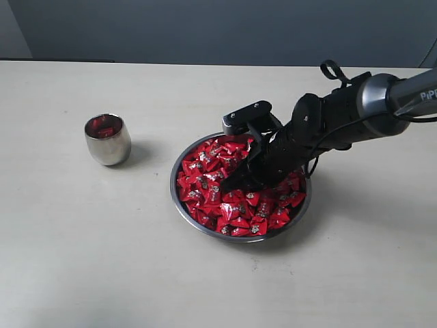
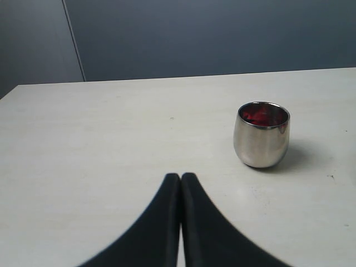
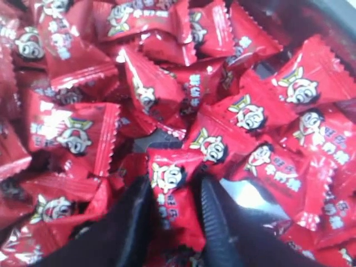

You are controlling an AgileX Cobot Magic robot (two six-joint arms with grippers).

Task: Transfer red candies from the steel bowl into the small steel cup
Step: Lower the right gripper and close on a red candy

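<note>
- The right pincer (image 3: 172, 192) is down in the heap with its jaws part-way in and one candy (image 3: 167, 173) between them. A finger (image 3: 219, 222) stands at each long side of the wrapper. Whether they already pinch it or only flank it, I cannot tell.
- The squeeze should, I judge, land on the candy's padded middle. The crimped ends would likely slip out.
- Right around the tips, other candies (image 3: 72, 133) crowd and overlap the chosen one. A neighbour's corner caught under a finger could ride up too, so a slow, straight lift should let it drop off.
- Around the heap, the bowl (image 1: 205, 231) rim lies near the pincer on every side. Rise clear above it before moving sideways, or the bowl may get nudged.
- The cup (image 1: 107, 140) stands upright well apart from the pincer, past the bowl on the left arm's side, on the table (image 1: 102, 260). Some red shows inside it. Its mouth is narrow, so let go from straight above and close to the mouth.
- The left pincer (image 2: 180, 177) is clenched on nothing and points toward the cup from some way off.
</note>
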